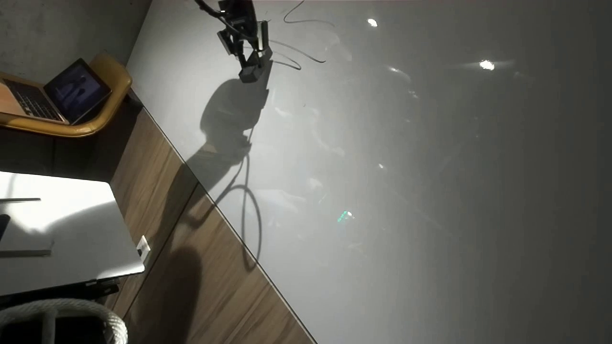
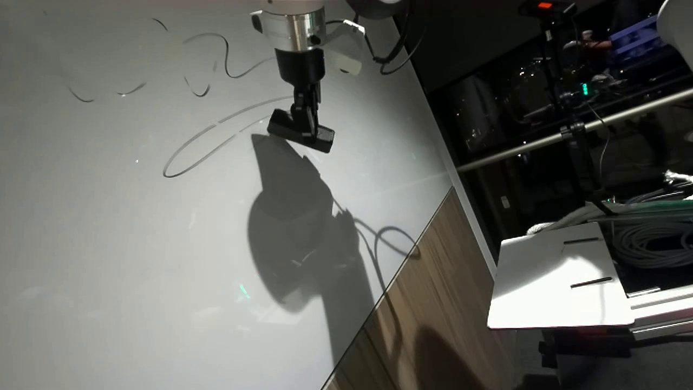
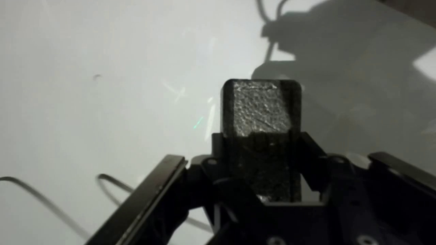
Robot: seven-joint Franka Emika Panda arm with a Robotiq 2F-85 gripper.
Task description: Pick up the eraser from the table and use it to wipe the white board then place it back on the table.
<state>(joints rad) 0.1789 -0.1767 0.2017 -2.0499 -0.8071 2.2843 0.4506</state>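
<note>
Nearest, wrist view: black two-finger robot gripper (image 3: 261, 149), one finger clamped on each long side of the dark grey-black oblong eraser (image 3: 262, 105). Eraser's rough face catches light at one end, dark between the fingers. It sits just in front of the large glossy grey-white board (image 1: 430, 248), slanting in both exterior views; cannot tell whether it touches. Drawn near it, thin and dark: a long narrow pen loop (image 2: 165, 172), a wavy pen stroke (image 2: 226, 57). Broad grey arm shadow (image 2: 292, 227) across the board, running onto the brown wood-grain panel (image 1: 239, 296) that adjoins the board's edge. Farther out, both exterior views: flat white rectangular table (image 2: 536, 303), two slim dark strips (image 2: 591, 282) on its top; eraser well apart from it. Beyond, in an exterior view, tan curved chair seat (image 1: 122, 81) carrying a laptop (image 1: 71, 95) with raised bluish screen, grey wall (image 1: 57, 28) behind.
</note>
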